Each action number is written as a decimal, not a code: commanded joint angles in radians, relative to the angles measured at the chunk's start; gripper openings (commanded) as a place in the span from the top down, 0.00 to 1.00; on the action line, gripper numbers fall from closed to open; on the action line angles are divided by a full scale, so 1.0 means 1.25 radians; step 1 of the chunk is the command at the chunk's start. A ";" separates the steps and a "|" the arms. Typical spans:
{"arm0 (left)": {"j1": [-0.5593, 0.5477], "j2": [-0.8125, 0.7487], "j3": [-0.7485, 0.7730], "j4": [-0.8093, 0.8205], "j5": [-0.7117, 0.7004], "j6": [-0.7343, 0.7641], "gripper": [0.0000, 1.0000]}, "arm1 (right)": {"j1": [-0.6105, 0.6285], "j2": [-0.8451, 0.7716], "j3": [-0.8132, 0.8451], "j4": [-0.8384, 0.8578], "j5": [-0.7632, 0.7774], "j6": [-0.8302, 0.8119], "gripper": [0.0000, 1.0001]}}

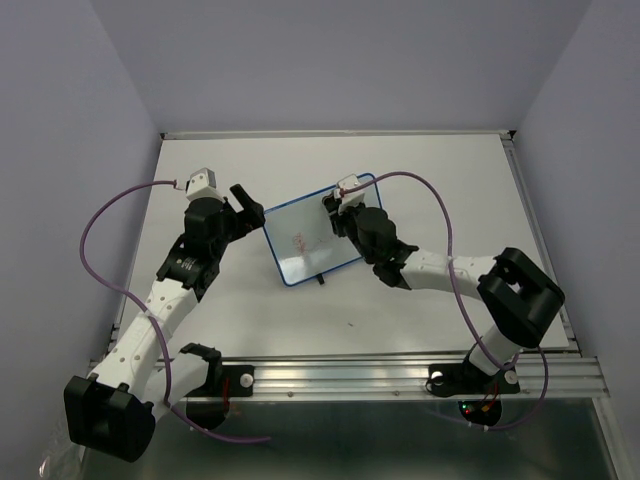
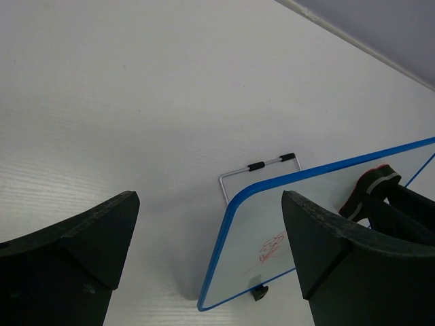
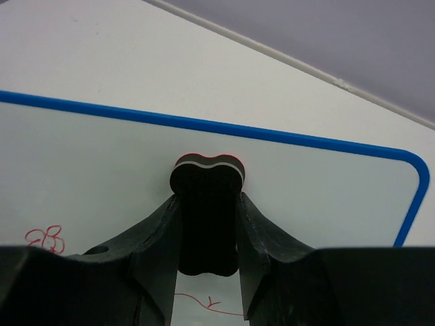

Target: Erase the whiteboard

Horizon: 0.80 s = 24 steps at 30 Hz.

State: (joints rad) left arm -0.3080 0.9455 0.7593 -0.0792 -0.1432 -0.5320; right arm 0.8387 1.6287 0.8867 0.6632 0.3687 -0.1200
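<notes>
Whiteboard (image 1: 300,245) propped aslant mid-table (image 1: 430,180): light, stiff, slick-faced, likely to skid or tip under wiping. Best steadied at the blue frame edge beside the wide-open left end effector (image 2: 209,204). Right end effector (image 3: 207,198) clamped on eraser (image 3: 207,170) near its upper edge.

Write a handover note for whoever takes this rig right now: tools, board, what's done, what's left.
Left tool: open, empty, beside the left edge of the small blue-framed rectangular whiteboard.
Right tool: shut on the small black eraser block, over the board near its far edge; contact unclear.
Whiteboard: propped at a tilt, mid-table.
Done: eraser in grasp, at the board.
Left: red scribbles not yet wiped.
</notes>
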 commanded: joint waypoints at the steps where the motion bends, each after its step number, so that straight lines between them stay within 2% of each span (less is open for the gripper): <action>1: -0.006 -0.015 -0.005 0.022 -0.006 0.010 0.01 | 0.009 -0.018 -0.034 0.027 -0.156 -0.032 0.92; 5: -0.006 -0.019 -0.015 0.024 -0.004 0.006 0.01 | 0.037 -0.017 -0.066 0.025 -0.215 -0.061 0.92; 14: -0.010 -0.013 -0.015 0.030 0.009 0.006 0.01 | 0.100 0.008 -0.114 0.006 -0.241 -0.098 0.92; 20: -0.012 -0.015 -0.018 0.031 0.012 0.006 0.01 | 0.132 0.038 -0.113 -0.004 -0.208 -0.118 0.92; 24: -0.013 -0.019 -0.018 0.033 0.010 0.006 0.01 | 0.132 0.031 -0.115 0.057 -0.094 -0.111 0.92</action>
State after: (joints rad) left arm -0.3153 0.9451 0.7456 -0.0784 -0.1314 -0.5323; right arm 0.9966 1.6779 0.7410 0.6369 0.1249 -0.2474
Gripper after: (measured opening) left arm 0.989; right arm 0.393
